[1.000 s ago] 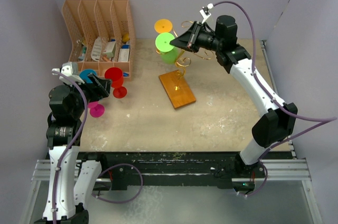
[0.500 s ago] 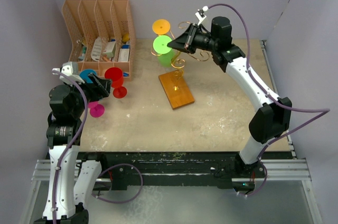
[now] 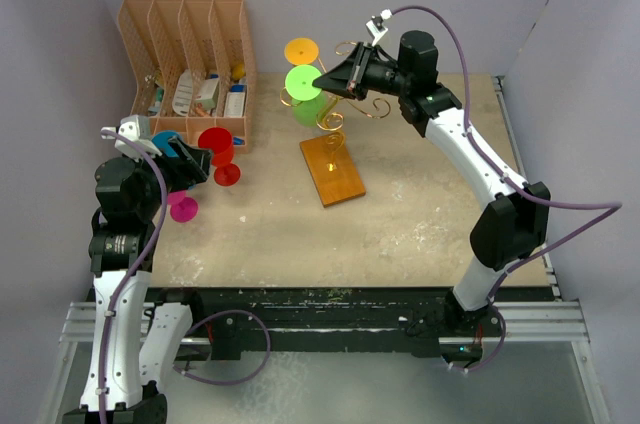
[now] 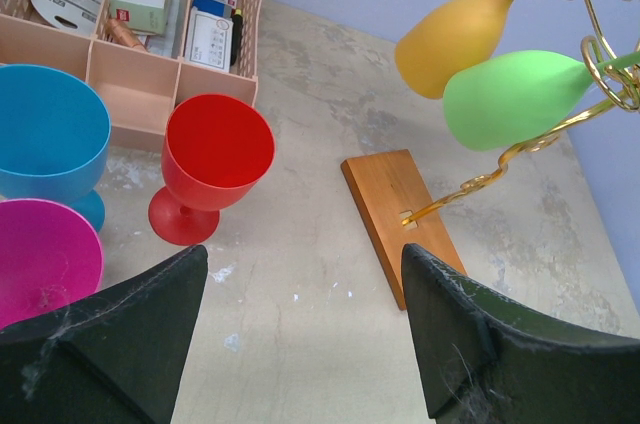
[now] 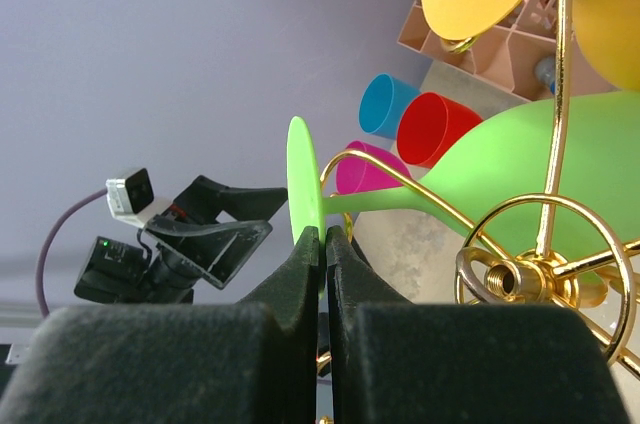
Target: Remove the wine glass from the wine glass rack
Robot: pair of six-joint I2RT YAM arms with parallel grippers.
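1. Setting: beige speckled worktop [image 3: 430, 214], lavender walls. Peach file organizer [image 3: 185, 44] at far-left corner, small packets in its slots.
2. Wine glass rack [image 3: 333, 172]: gold wire scrolls on a slim stem, wooden base lying mid-worktop.
3. Green wine glass [image 4: 515, 94]: on the rack, bowl down and tilted, stem passing through a gold scroll arm.
4. Right gripper [image 5: 322, 239]: jaws together, clamped on the rim of the green wine glass's foot, at rack top.
5. Orange wine glass [image 4: 460, 39]: hangs on the rack just beside the green one.
6. Left gripper [image 4: 300, 259]: jaws wide apart, nothing held, over near-left worktop.
7. Red glass [image 4: 218, 159], blue glass [image 4: 50, 134], magenta glass [image 4: 45, 259]: upright on worktop, near organizer front and left gripper.
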